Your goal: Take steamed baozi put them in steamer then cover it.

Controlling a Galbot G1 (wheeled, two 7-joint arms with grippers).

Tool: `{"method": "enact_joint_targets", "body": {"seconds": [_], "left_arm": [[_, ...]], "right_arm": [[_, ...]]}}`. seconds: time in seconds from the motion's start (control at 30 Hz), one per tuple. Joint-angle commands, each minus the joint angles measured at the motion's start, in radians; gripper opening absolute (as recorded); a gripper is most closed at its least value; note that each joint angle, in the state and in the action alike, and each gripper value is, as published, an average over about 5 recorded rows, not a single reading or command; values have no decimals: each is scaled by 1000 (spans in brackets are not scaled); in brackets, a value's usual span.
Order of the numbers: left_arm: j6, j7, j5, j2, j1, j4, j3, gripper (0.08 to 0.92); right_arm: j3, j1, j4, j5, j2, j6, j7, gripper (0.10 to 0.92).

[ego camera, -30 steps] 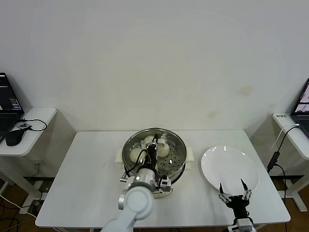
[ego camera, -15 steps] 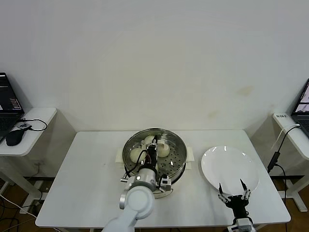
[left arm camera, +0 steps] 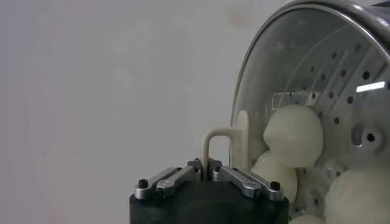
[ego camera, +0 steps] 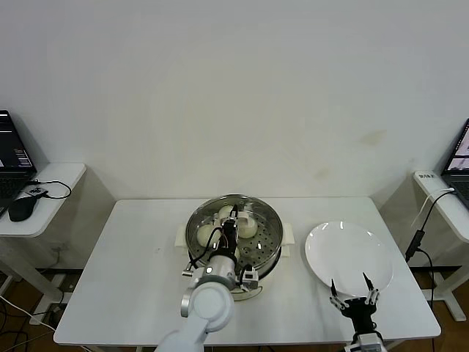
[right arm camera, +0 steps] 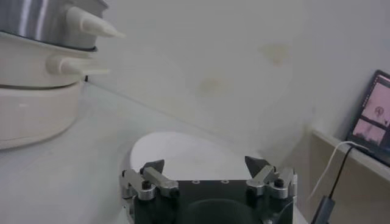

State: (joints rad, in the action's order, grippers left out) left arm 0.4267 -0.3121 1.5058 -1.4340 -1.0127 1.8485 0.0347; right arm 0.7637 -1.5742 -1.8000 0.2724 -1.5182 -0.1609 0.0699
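Note:
The steamer (ego camera: 270,238) stands mid-table, a steel pot on a cream-white base. The clear glass cover (ego camera: 258,213) lies over the pot. My left gripper (ego camera: 233,229) is above the pot's middle, shut on the cover's cream-white bar handle (left arm camera: 208,141). Several cream-white baozi (ego camera: 206,236) lie on the perforated tray and show through the glass in the left wrist view (left arm camera: 293,134). My right gripper (ego camera: 354,287) is open and empty at the near edge of the white plate (ego camera: 348,246). It also shows in the right wrist view (right arm camera: 206,163).
The white plate (right arm camera: 183,146) is empty at the table's right. The steamer's side handles (right arm camera: 91,24) and base (right arm camera: 30,115) show in the right wrist view. Side desks with laptops stand at far left (ego camera: 15,158) and far right (ego camera: 460,158). A cable (ego camera: 418,238) hangs by the right table edge.
My right gripper has drawn back slightly toward the table's front edge. My left gripper stays shut on the cover's handle over the pot.

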Motion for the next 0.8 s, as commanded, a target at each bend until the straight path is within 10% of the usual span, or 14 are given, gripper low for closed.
{"method": "enact_joint_targets", "body": {"seconds": [0.03, 0.33, 0.8], "left_arm": [[-5, 10, 5, -5, -7, -5, -8, 130], [-17, 16, -19, 13, -37, 44, -17, 152], [-40, 92, -183, 149, -270, 344, -74, 542]], "right_arm": [[0, -4, -5, 2, -1, 0, 2, 823], [-3, -9, -16, 5, -7, 4, 3, 823], [2, -24, -28, 6, -6, 4, 6, 823]]}}
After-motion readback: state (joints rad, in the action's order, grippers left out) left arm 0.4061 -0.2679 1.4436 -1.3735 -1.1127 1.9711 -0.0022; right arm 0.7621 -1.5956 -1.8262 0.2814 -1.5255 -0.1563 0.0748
